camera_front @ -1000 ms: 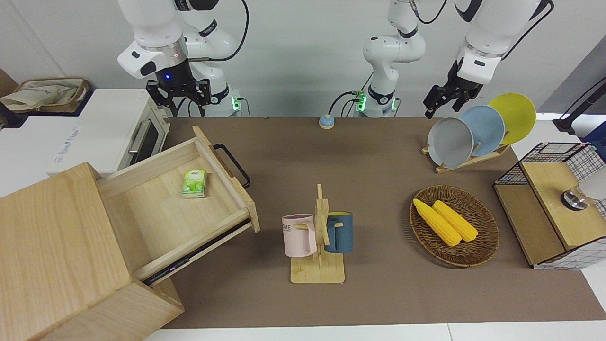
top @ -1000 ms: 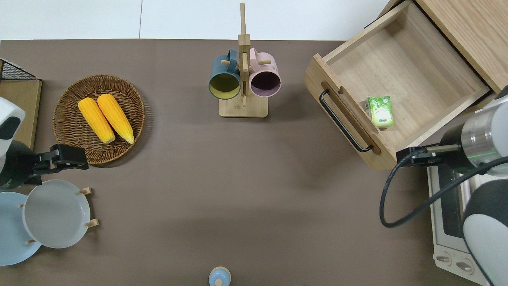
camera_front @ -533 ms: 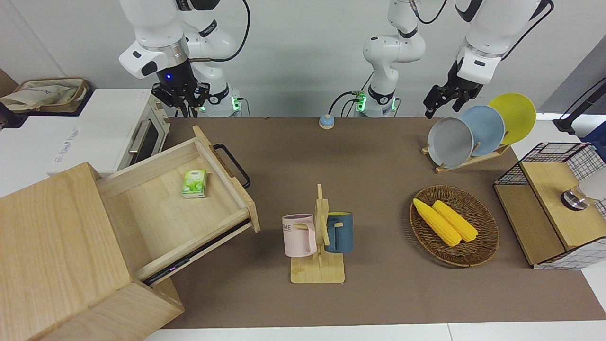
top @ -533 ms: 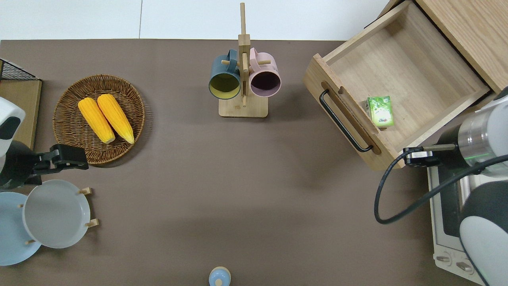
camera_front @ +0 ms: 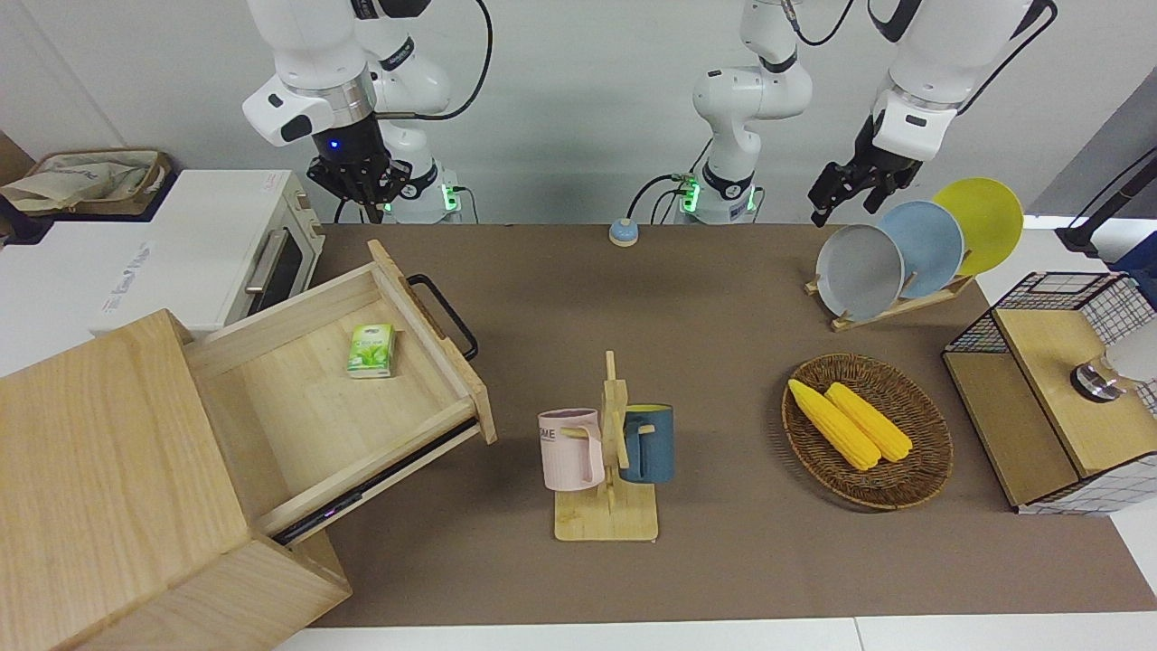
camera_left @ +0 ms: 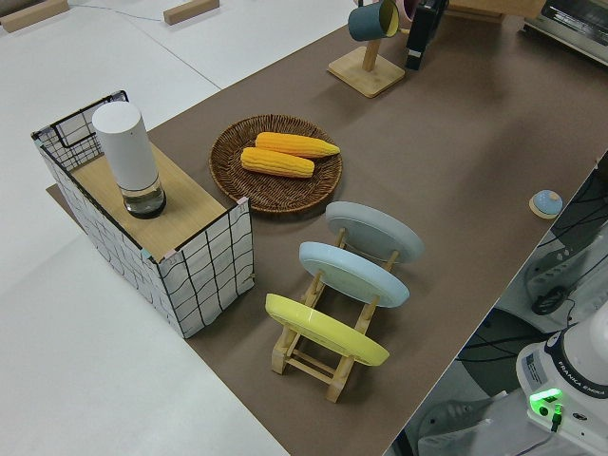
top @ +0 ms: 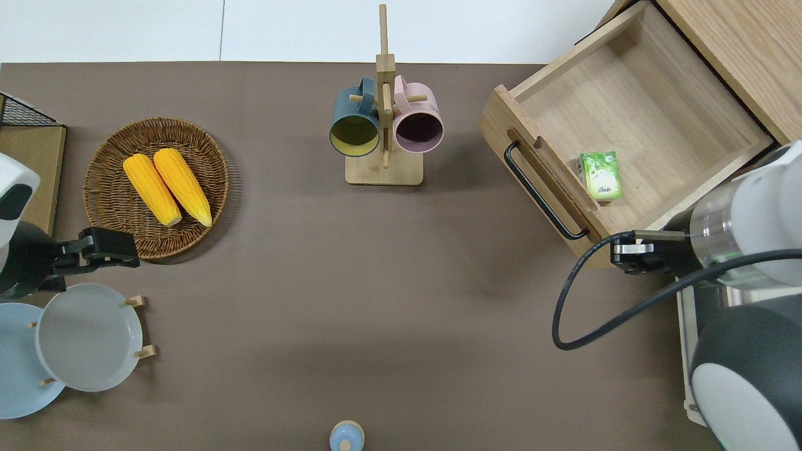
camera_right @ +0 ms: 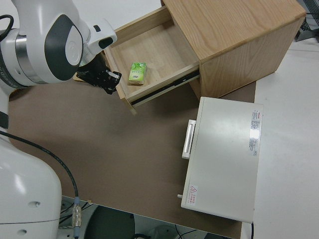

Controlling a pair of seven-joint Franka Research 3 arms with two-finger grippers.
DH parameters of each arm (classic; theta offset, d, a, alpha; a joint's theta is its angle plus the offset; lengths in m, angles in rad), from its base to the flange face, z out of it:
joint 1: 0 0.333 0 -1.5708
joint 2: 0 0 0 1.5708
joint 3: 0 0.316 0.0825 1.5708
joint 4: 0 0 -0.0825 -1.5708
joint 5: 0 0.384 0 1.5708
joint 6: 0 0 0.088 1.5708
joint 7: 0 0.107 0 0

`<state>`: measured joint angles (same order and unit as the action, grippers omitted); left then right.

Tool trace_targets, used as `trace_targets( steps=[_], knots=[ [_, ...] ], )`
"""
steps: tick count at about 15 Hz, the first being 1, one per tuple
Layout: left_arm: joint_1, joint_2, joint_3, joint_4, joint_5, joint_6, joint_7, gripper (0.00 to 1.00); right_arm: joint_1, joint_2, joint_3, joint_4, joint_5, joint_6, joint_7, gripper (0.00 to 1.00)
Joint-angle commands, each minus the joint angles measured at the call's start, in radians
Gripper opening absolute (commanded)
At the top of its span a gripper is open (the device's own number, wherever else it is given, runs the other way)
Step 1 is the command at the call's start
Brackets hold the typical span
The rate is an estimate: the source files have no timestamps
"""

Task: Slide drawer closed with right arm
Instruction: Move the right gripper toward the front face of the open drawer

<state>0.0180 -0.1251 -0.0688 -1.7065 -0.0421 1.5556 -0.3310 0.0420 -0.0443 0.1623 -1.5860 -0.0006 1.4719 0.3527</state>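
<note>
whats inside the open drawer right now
One small green packet lies on the floor of the drawer, close to the front panel with the black loop handle. The rest of the visible floor is bare wood. The innermost part sits under the pale-wood box and cannot be seen.

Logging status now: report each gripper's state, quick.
Right gripper: over the drawer's front corner, holding nothing; fingers cannot be told.
Left gripper: parked, cannot be told.

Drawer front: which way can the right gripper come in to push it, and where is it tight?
Bare brown mat runs from the drawer's handle panel to the mug rack and toward the robots. It is tighter where the toaster oven stands by the drawer's corner, under the right gripper. Inside the drawer, only a green packet lies near the panel.
</note>
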Motion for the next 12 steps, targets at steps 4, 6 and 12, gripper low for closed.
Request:
trace_targets(
  steps=[4, 6, 12],
  knots=[
    [-0.001, -0.008, 0.004, 0.004, -0.001, -0.015, 0.009, 0.99, 0.050, -0.020, 0.028, -0.015, 0.106, -0.012, 0.348, 0.000],
    [-0.001, -0.008, 0.004, 0.004, -0.001, -0.015, 0.009, 0.99, 0.068, -0.020, 0.046, -0.023, 0.106, 0.004, 0.431, 0.000],
    [-0.001, -0.008, 0.004, 0.004, -0.001, -0.015, 0.009, 0.99, 0.142, -0.019, 0.056, -0.103, 0.103, 0.148, 0.672, 0.000]
  ],
)
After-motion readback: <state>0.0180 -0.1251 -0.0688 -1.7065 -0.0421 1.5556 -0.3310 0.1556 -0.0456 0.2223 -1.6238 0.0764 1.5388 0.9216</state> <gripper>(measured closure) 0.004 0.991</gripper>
